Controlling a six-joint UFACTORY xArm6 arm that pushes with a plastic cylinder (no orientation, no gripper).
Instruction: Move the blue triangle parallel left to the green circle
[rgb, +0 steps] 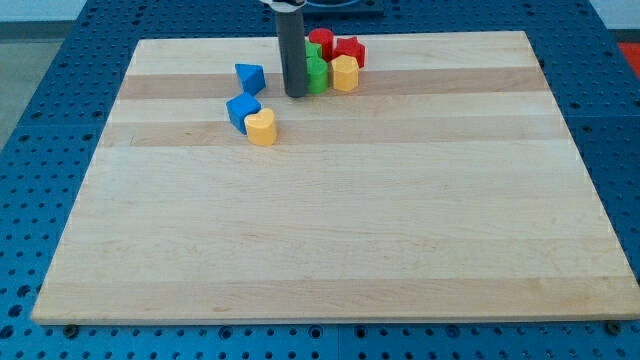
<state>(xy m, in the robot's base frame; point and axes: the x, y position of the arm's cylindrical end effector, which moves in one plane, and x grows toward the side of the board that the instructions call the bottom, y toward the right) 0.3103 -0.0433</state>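
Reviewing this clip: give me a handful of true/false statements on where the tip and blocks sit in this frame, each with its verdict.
1. My tip stands between the blue triangle and the green block. True.
2. The yellow heart touches the blue cube. True.
3. All blocks lie near the view's bottom. False: they cluster near the view's top of the board.
4. The blue triangle sits right of the green block. False: it is on the view's left.
5. A red block lies behind the green one. True.

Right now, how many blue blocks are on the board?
2. The blue triangle sits left of my tip; a blue block lies below it, touching the yellow heart. The rod may hide others.
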